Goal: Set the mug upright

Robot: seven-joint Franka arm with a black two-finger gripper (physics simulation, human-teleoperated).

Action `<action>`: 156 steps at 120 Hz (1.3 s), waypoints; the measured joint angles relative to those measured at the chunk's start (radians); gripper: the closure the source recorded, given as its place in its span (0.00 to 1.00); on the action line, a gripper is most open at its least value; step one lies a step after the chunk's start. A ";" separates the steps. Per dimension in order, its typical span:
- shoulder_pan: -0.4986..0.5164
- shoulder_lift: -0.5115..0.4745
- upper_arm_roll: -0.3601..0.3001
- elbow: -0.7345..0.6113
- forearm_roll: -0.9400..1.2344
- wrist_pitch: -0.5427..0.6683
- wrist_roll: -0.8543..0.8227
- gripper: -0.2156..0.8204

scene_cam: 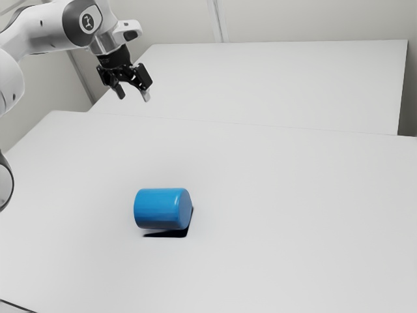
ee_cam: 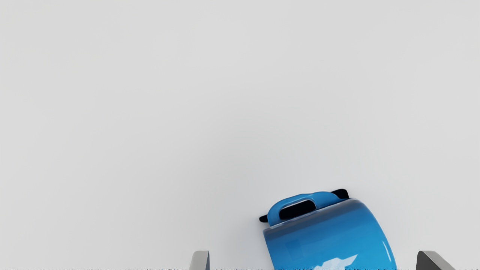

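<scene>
Mug [scene_cam: 156, 207], blue and shiny, lies on its side on the white counter [scene_cam: 273, 248]. It has not been set up on its bottom. In the exterior view, a smooth, flat, round end of it faces the exterior view's right. A black shadow [scene_cam: 167, 233] sits on the counter just beside it. The wrist view shows the loop of its blue handle [ee_cam: 275, 212], with a dark hole in the middle. The handle is on the part of the mug away from the fingertips. Farther back, the black hand [scene_cam: 133, 96] is up in the air, well apart from the mug. The hand [ee_cam: 316, 260] is open, with its two fingers wide apart. From the wrist view, part of the mug shows between the fingertips, nearer to one than to the other, and they are not gripping it. The big white arm [scene_cam: 42, 32] comes in from the exterior view's upper left. It has a dark grey band [scene_cam: 73, 25] with a small round badge on it. Way at the back is one more flat white top [scene_cam: 260, 85], and past that are pale walls [scene_cam: 176, 19] with a thin strip [scene_cam: 217, 19] going up.
</scene>
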 joint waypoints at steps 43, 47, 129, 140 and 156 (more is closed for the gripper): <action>-0.001 -0.047 0.026 -0.085 -0.060 -0.019 0.007 0.21; 0.004 -0.060 0.049 -0.107 -0.103 -0.024 0.011 0.21; 0.136 -0.038 0.234 -0.605 -0.748 -0.043 0.342 0.21; 0.138 -0.016 0.233 -0.631 -0.789 -0.042 0.389 0.21; 0.157 -0.003 0.233 -0.685 -0.831 -0.046 0.451 0.21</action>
